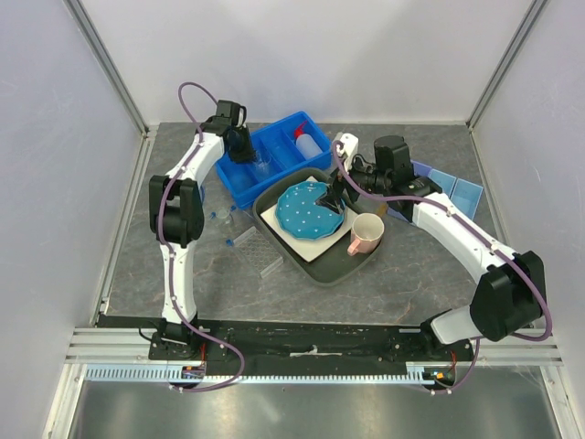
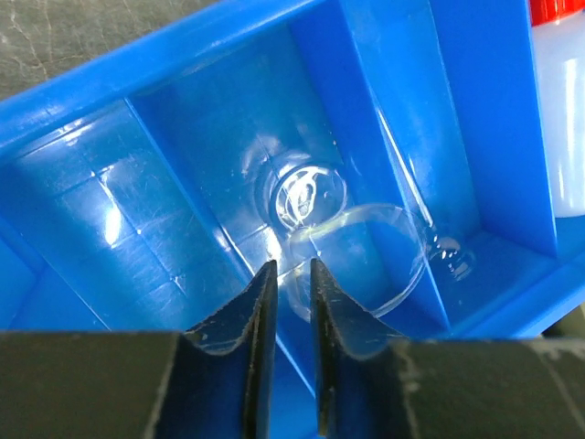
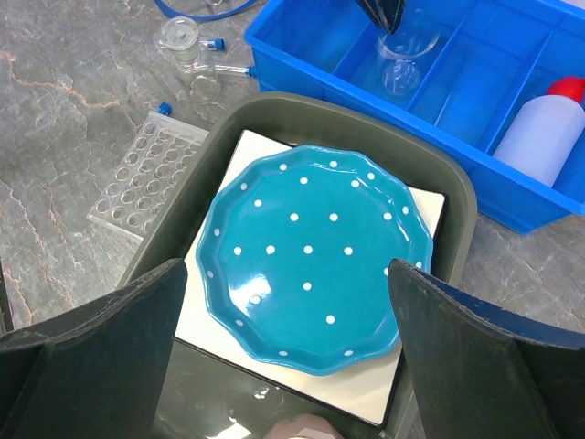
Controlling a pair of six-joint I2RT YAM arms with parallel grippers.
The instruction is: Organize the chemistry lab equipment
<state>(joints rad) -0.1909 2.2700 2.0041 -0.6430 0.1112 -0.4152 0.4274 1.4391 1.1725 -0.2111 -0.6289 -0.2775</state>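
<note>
A clear beaker (image 2: 366,247) (image 3: 402,59) stands in a compartment of the blue bin (image 1: 239,187) (image 3: 302,64). My left gripper (image 2: 292,267) (image 1: 245,151) hangs over the beaker's rim. Its jaws are a narrow gap apart, with blue showing between them. A white squeeze bottle (image 1: 309,142) (image 2: 562,119) (image 3: 548,128) with a red nozzle lies in the bin's right compartment. On the table left of the grey tray lie a clear rack (image 1: 259,249) (image 3: 146,174), blue-capped vials (image 3: 164,108) and small glassware (image 3: 178,37). My right gripper (image 3: 288,270) (image 1: 331,197) hovers wide open and empty above the dotted plate.
A dark grey tray (image 1: 320,272) (image 3: 347,114) holds a white board (image 3: 219,320), the blue white-dotted plate (image 1: 309,210) (image 3: 311,247) and a pink mug (image 1: 367,233). Small blue trays (image 1: 457,187) sit at the right. White walls enclose the table on three sides.
</note>
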